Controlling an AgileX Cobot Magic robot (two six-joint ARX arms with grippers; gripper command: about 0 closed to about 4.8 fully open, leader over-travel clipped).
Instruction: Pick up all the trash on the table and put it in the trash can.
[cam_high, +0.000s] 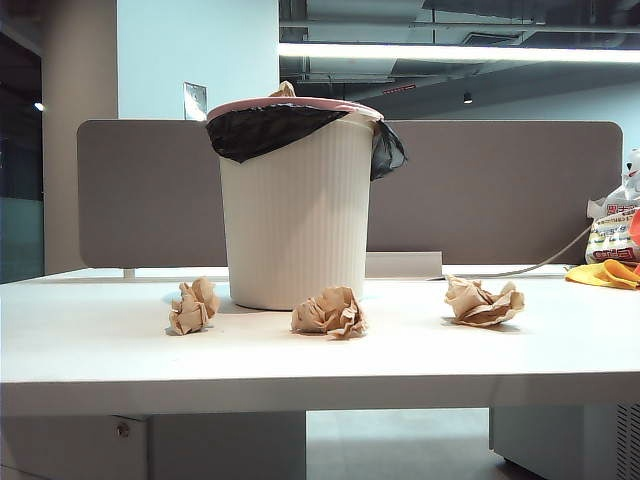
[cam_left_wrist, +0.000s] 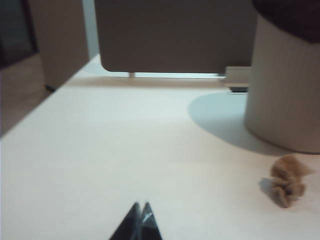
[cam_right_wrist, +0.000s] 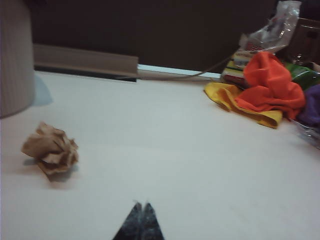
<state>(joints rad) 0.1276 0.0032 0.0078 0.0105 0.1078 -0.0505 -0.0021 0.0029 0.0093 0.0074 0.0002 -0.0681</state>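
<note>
Trash: three crumpled tan paper balls, left (cam_high: 193, 306), middle (cam_high: 329, 312), right (cam_high: 484, 302), on white worktop (cam_high: 320, 350) before trash can (cam_high: 293, 225). Probably light, soft, crushable; best pinched across the middle. Left hand (cam_left_wrist: 140, 207) and right hand (cam_right_wrist: 140, 206), both closed, empty, low above worktop.

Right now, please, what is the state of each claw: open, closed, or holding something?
Left claw: closed, holding nothing, above the bare table.
Right claw: closed, holding nothing, above the table too.
</note>
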